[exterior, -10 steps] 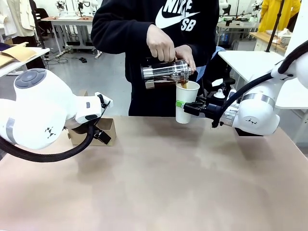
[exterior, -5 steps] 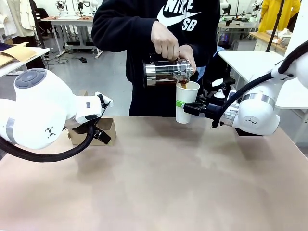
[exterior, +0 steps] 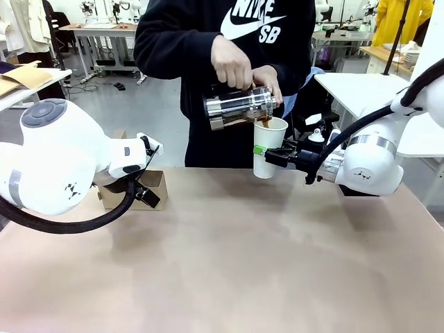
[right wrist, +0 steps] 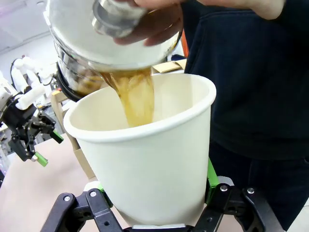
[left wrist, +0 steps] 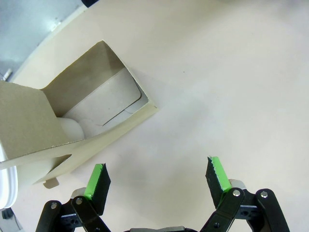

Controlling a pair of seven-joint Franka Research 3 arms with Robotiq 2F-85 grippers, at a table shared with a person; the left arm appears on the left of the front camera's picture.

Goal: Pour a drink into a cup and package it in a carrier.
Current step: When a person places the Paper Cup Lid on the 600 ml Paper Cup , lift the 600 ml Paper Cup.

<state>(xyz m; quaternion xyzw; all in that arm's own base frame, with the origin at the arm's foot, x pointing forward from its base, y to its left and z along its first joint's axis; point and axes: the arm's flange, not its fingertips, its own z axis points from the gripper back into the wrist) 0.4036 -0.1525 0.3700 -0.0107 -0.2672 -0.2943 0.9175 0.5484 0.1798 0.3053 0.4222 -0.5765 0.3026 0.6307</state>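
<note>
The right gripper [right wrist: 155, 189] is clamped on the cup [right wrist: 149, 154]. Its green pads [right wrist: 211, 175] press against the lower part of the white wall from either side, and the cup stands upright with its mouth open to the top. In the front view the cup sits at the far edge of the table [exterior: 243, 263], in front of the person; whether its base touches the tabletop I cannot tell. A brown stream of the drink [right wrist: 137, 99] falls inside the cup's rim from the press jug [exterior: 239, 107], which is tipped almost level just above the cup. One hand [exterior: 231, 62] grips the jug from above and the other hand [exterior: 268, 78] steadies its lid end nearest the cup. The right arm reaches in from the right side to the cup. The left gripper [left wrist: 157, 178] points down at bare tabletop with its jaws spread wide and nothing between them. The carrier [left wrist: 82, 111] lies just beside it, brown cardboard with an open slot facing the wrist camera. In the front view the carrier stands at the table's far left, partly hidden behind the left arm and well apart from the cup.
</note>
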